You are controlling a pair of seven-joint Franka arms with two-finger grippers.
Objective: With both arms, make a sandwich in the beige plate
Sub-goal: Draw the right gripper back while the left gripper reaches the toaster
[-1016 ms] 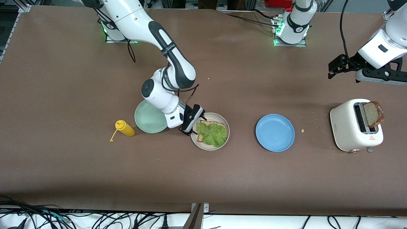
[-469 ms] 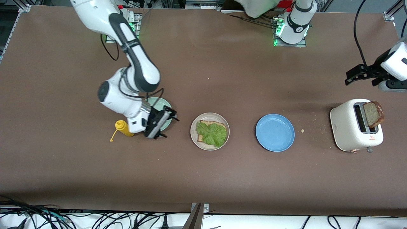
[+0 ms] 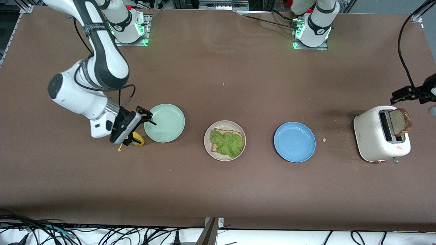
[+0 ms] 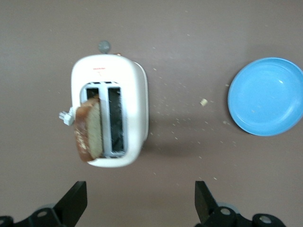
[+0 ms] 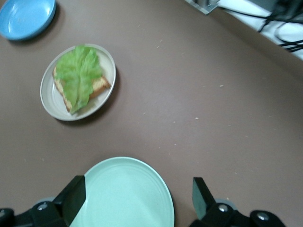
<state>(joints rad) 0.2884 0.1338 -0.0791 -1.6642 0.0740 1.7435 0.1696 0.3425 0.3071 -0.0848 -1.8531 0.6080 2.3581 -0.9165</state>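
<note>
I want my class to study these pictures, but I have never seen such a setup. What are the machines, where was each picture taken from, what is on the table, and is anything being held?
Two white robot arms stand at a brown table. The wide picture looks down from a high camera facing them; the other two come from cameras on each arm's wrist.

On the table, in a row: a yellow bottle, a mint-green plate, the beige plate with one bread slice under a lettuce leaf, a blue plate and a white toaster with a second slice of bread sticking up.

The right gripper is open over the green plate's edge near the bottle. The left gripper is open above the table beside the toaster. Neither holds anything.
</note>
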